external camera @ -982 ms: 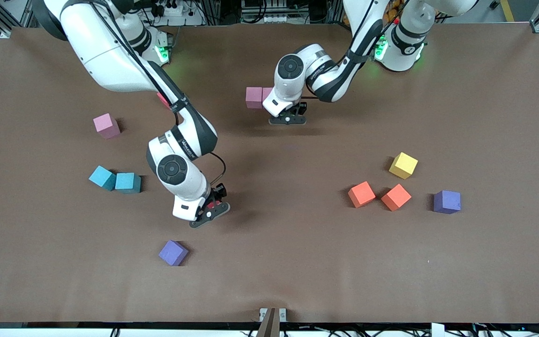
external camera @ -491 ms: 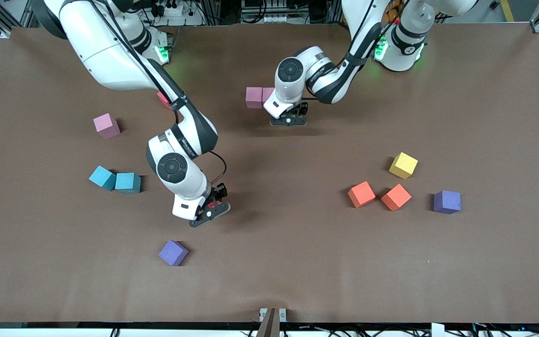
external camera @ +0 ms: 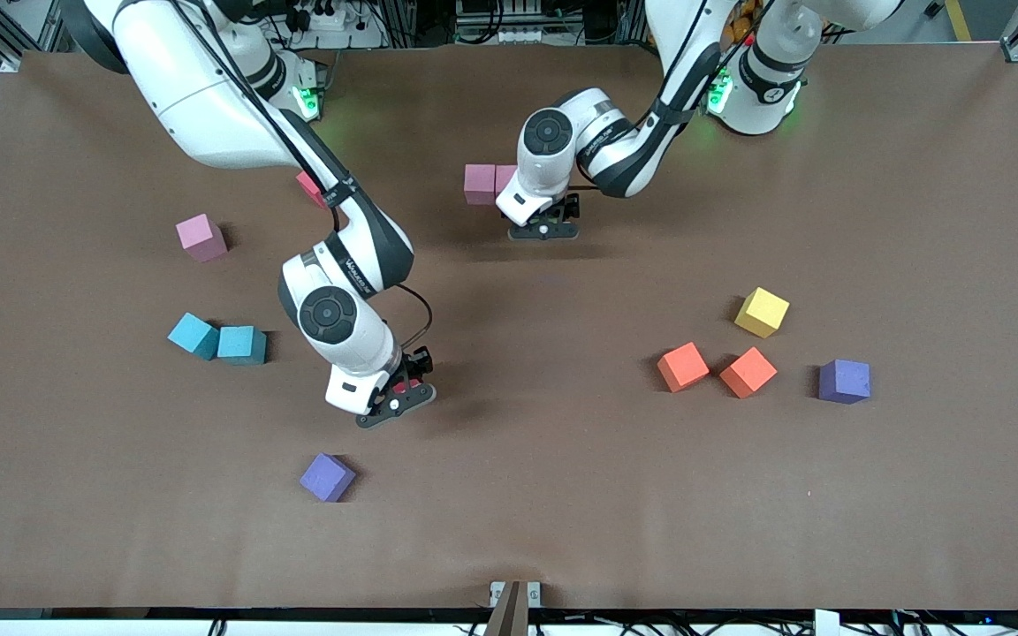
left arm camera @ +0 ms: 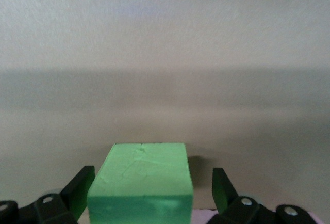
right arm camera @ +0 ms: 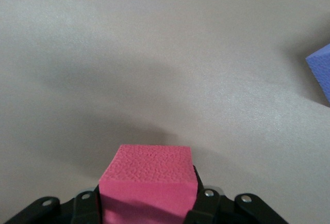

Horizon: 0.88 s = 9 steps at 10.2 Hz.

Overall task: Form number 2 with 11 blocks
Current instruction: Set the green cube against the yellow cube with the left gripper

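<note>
The blocks look like light, slightly yielding foam cubes with a matte, grippy skin, so I judge a modest pinch across two opposite flat faces, square to the cube, to be the safe hold; a corner-wise grip would likely twist them. Working across the front view from the right arm's end of the table: a pink block point(external camera: 201, 237) sits alone, two teal blocks point(external camera: 216, 340) touch each other nearer the camera, and a purple block point(external camera: 327, 477) lies nearest the camera. The right gripper point(external camera: 396, 403) hangs over the bare table just above that purple block's area, fingers closed on a deep pink block point(right arm camera: 149, 180), held by its side faces. Farther up, two pink blocks point(external camera: 488, 183) sit side by side as the start of the number 2. Just beside them the left gripper point(external camera: 544, 230) is low, jaws spread wide with a green block point(left arm camera: 140, 180) resting free between them, the fingers point(left arm camera: 81, 189) clear of its sides. Toward the left arm's end lie two orange blocks point(external camera: 716, 368), a yellow block point(external camera: 762, 312) and another purple cube point(external camera: 844, 381).
</note>
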Motion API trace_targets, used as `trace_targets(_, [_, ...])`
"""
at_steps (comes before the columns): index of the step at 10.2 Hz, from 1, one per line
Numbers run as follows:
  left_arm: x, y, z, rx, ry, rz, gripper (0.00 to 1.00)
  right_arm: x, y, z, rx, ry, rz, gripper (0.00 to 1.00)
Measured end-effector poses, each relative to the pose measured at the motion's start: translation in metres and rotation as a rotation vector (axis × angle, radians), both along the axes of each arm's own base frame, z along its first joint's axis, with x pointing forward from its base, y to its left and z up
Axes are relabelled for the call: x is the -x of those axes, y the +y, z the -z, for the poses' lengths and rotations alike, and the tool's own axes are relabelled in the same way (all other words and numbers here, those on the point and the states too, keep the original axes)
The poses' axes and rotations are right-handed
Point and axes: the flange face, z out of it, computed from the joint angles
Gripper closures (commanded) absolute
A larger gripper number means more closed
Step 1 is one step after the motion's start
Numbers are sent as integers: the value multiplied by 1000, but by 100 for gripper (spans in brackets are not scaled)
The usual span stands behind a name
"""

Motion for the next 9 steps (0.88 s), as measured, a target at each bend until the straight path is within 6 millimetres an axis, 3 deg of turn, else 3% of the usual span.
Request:
trace_targets(4, [-27, 16, -42, -8, -17, -42, 0, 5, 9, -12, 6, 15, 65, 100])
trace_targets(6, [-48, 27, -59, 12, -40, -81, 0, 24, 39, -14, 13, 33, 107, 100])
trace_targets(9, [-105, 55, -105, 73, -108, -187, 0, 64, 99, -15, 17, 45, 175, 100])
